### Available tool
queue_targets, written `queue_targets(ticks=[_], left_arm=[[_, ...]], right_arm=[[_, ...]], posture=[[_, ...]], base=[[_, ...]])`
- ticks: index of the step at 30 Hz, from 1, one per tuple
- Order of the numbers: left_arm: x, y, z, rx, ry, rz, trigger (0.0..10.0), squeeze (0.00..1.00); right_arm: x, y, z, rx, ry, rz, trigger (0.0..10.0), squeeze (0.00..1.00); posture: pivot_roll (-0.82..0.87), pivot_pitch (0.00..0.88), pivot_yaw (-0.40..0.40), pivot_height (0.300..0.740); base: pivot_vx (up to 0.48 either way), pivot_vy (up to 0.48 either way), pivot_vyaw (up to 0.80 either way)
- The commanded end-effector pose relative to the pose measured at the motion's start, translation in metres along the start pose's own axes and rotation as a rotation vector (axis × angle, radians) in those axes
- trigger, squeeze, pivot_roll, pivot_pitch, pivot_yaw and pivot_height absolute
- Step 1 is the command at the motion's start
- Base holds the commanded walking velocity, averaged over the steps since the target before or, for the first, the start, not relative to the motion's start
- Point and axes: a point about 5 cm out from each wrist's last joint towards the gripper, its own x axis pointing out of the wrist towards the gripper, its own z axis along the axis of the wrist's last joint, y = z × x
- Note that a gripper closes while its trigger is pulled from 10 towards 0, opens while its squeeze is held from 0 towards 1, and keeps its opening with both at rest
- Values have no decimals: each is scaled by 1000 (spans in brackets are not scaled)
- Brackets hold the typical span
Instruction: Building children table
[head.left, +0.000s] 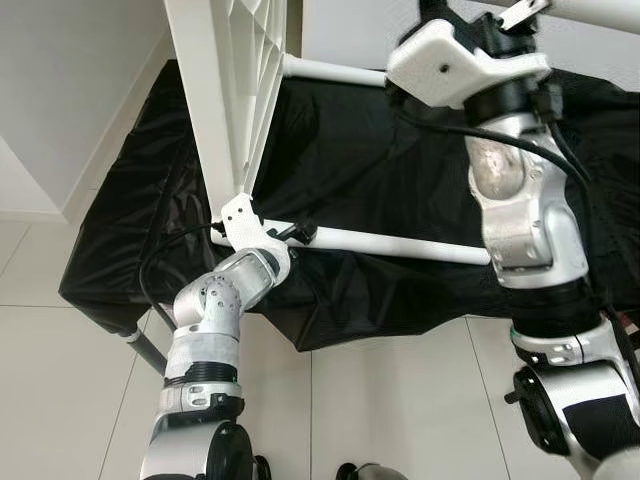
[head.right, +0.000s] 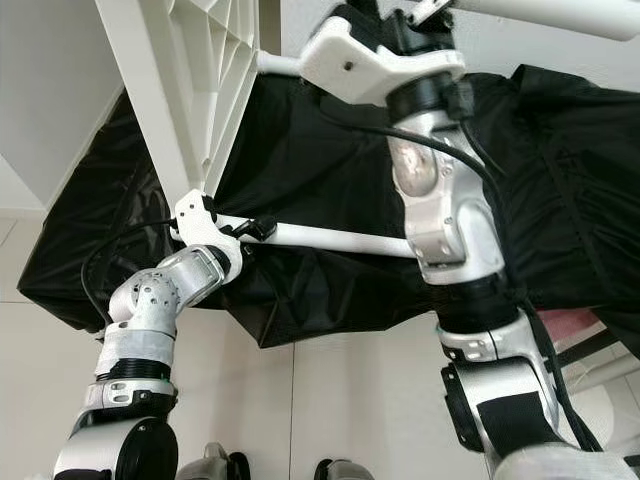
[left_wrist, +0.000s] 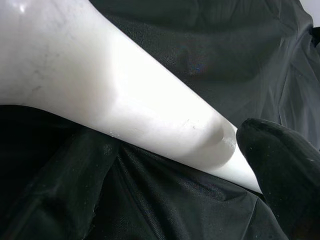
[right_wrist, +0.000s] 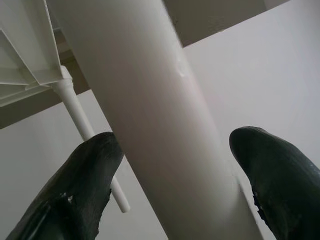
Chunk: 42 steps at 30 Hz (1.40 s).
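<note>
A white plastic children's table is tipped on its side. Its ribbed top (head.left: 225, 90) stands upright at the upper left and its round legs point to the right. My left gripper (head.left: 300, 235) is shut on the lower leg (head.left: 400, 243) close to where it joins the top. In the left wrist view one black finger (left_wrist: 285, 170) presses against that leg (left_wrist: 125, 95). Raised high on the right, my right gripper (right_wrist: 175, 145) is shut on an upper leg (right_wrist: 160, 115), a finger on each side. Another leg (head.left: 330, 70) runs behind.
A low piece of furniture draped in black cloth (head.left: 400, 150) lies right under the table, with a dark metal leg (head.left: 150, 350) at its near left corner. Pale floor tiles (head.left: 400, 400) spread in front. A white wall (head.left: 70, 80) rises on the left.
</note>
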Motion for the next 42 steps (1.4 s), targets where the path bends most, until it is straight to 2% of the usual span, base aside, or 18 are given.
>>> queue_targets(ticks=[1,5,6,7,8,9,14,15,16,21,23,26,27,30,31,34,38,42], left_arm=[[4,-20,-7,-10,17,-75,10000,0],[5,-21,-8,-10,19,-75,10000,0],[5,-21,-8,-10,20,-77,10000,0],[5,-22,-9,-10,22,-79,10000,0],[5,-23,-9,-10,26,-81,10000,0],[5,-23,-10,-11,28,-82,10000,0],[7,-25,-13,-14,41,-85,10000,0],[7,-25,-13,-15,44,-86,10000,0],[8,-28,-14,-12,48,-92,10000,0],[9,-33,-16,-10,56,-103,10000,0],[10,-40,-23,-2,73,-119,10000,0],[10,-42,-26,0,77,-119,10000,0],[12,-52,-33,13,98,-138,10000,0],[12,-55,-35,16,103,-143,10000,0],[13,-65,-37,10,88,-148,10000,0],[14,-68,-37,6,76,-144,10000,0],[18,-74,-25,-34,-7,-96,10000,0],[22,-85,3,-195,-128,-79,10000,0]], right_arm=[[5,1,4,-11,-1,14,10000,0],[7,4,-1,-22,43,38,10000,0],[7,4,-2,-23,50,41,9137,0],[7,4,-4,-21,65,44,4824,0],[7,4,-6,-10,76,46,3529,0],[7,5,-7,-10,85,48,275,0],[7,4,-7,25,109,39,0,0],[7,4,-7,41,116,37,0,0],[6,3,-8,104,152,22,0,0],[4,-2,-11,149,200,-5,0,0],[2,-6,-17,261,291,-30,0,0],[1,-7,-18,282,311,-31,0,0],[1,-7,-20,334,348,-40,0,0],[1,-7,-20,346,355,-42,0,0],[1,-9,-22,340,369,-42,0,0],[1,-10,-23,339,375,-41,0,0],[2,-14,-24,348,389,-48,0,0],[3,-17,-26,343,396,-51,0,0]], posture=[[-42,102,-20,740],[-45,102,-19,740],[-45,102,-21,740],[-45,102,-21,740],[-49,103,-19,740],[-49,103,-19,740],[-55,107,-16,740],[-55,107,-16,740],[-58,109,-13,740],[-62,111,-11,740],[-66,116,-13,740],[-67,117,-13,740],[-68,117,-13,740],[-68,117,-13,740],[-74,127,-12,740],[-74,127,-12,740],[-79,130,-13,740],[-78,128,-22,740]], base=[[0,0,0],[0,0,0],[0,0,0],[0,0,0],[0,0,0],[0,0,0],[0,0,0],[0,0,0],[0,0,0],[0,0,0],[0,0,0],[0,0,0],[0,0,0],[0,0,0],[0,0,0],[0,0,0],[0,0,0],[0,0,0]])
